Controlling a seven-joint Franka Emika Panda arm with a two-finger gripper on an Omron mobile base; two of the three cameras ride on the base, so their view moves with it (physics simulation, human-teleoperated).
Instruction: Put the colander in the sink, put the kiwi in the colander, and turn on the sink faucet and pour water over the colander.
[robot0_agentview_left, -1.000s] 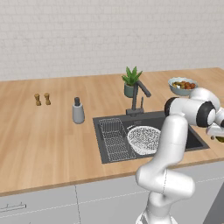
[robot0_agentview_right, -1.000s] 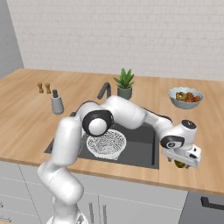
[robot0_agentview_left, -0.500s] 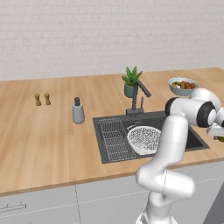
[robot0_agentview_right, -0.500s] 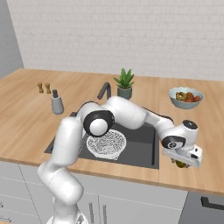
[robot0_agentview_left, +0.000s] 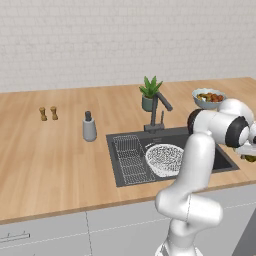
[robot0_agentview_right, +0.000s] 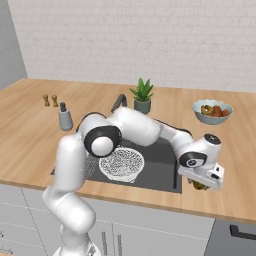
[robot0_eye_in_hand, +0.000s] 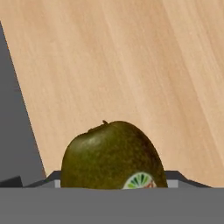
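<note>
The kiwi (robot0_eye_in_hand: 111, 155), olive-brown with a small sticker, is held just above the wooden counter right of the sink (robot0_agentview_left: 226, 161) and is close up in the hand view. My gripper (robot0_eye_in_hand: 113, 180) is down over the kiwi with a pad against each side, shut on it. In the base views the hand is low at the counter's front right, with the gripper (robot0_agentview_right: 200, 184) on the kiwi (robot0_agentview_right: 200, 186). The white holed colander (robot0_agentview_left: 165, 159) sits in the sink (robot0_agentview_right: 161, 165) beside the wire rack. The dark faucet (robot0_agentview_left: 158, 112) stands behind the basin, with no stream showing.
A grey-blue bowl of red and yellow fruit (robot0_agentview_left: 208, 98) stands at the back right. A potted plant (robot0_agentview_left: 150, 94) is behind the faucet. A soap dispenser (robot0_agentview_left: 89, 127) and two small shakers (robot0_agentview_left: 48, 113) are on the left counter. A wire rack (robot0_agentview_left: 131, 159) fills the sink's left part.
The hand has stayed low over the kiwi at the counter's front right, shifting only slightly. The kiwi has moved a little with it; the colander and everything else are unmoved.
</note>
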